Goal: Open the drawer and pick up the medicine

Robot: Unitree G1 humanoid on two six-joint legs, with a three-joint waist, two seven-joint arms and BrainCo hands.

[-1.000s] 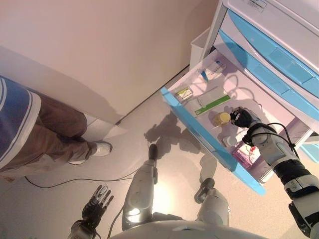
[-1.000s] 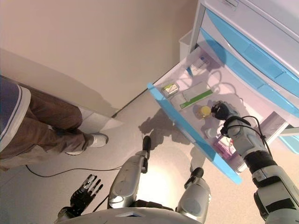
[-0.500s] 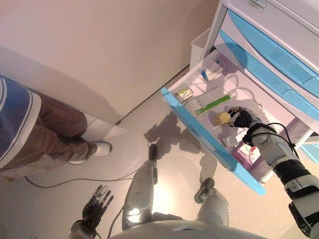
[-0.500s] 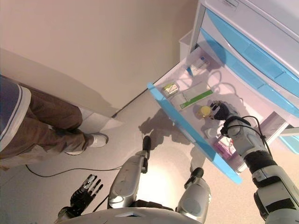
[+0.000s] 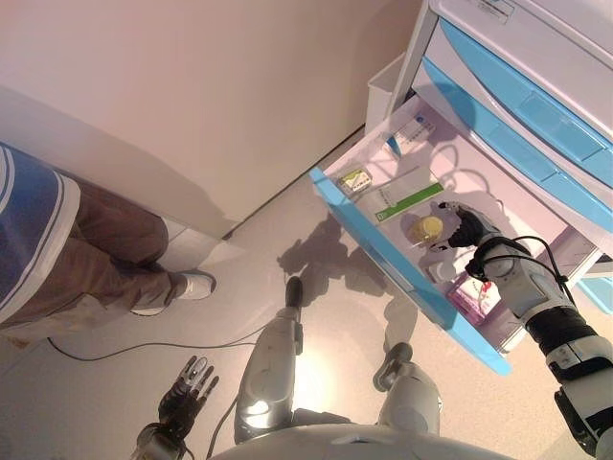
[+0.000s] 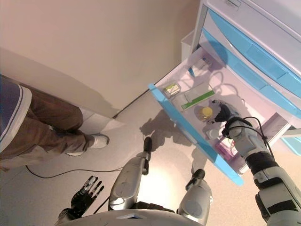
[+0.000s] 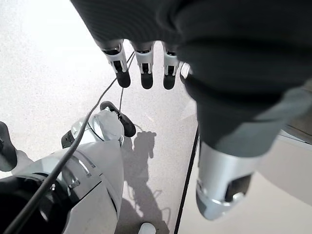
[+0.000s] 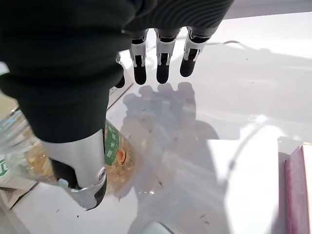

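Drawer (image 5: 450, 316): pulled out, your first step done.
Medicine bottle (image 5: 425, 228): yellow-capped, lying in the drawer at 9 o'clock of your right hand.
Right hand (image 5: 464, 230): fingers spread straight, holding nothing; half a second ago it sat against the bottle, now it has drawn slightly off.
Meaning: no grasp yet; you must close in again.
Left hand (image 5: 187, 393): relaxed open, low by the floor.
Green-striped box (image 5: 406, 199): at 11 o'clock of the bottle.

Your right hand (image 5: 462, 230) is hovering over bare drawer (image 5: 388, 255) floor. A clear bottle (image 5: 424, 229) is crowding it at nine o'clock, a pink box (image 5: 476, 295) is sitting at six, and the closed drawers (image 5: 536, 115) are overhanging at twelve.
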